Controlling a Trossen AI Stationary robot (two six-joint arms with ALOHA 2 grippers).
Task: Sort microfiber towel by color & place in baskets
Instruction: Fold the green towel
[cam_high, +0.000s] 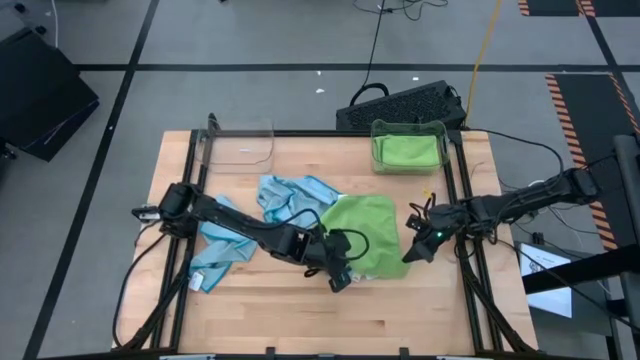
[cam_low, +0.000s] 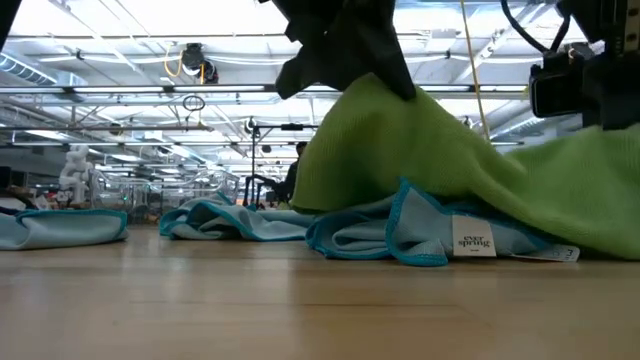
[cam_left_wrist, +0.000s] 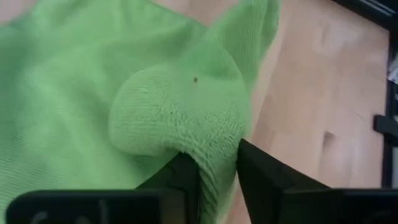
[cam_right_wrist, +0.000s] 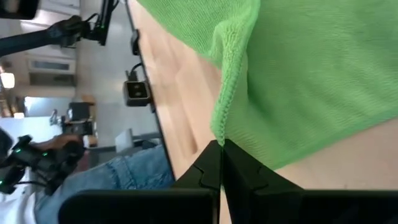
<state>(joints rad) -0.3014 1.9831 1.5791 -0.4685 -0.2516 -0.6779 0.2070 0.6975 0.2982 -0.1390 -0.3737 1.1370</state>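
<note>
Left wrist view shows the soft, limp green towel (cam_left_wrist: 124, 93) bunched between the left hand (cam_left_wrist: 214, 168) fingers, seemingly loosening; the right hand (cam_right_wrist: 221, 149) pinches its edge mid-surface.

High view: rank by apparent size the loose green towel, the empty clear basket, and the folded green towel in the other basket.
1. Loose green towel, largest.
2. Empty clear basket.
3. Folded green towel, close to the basket in size, slightly smaller.
</note>
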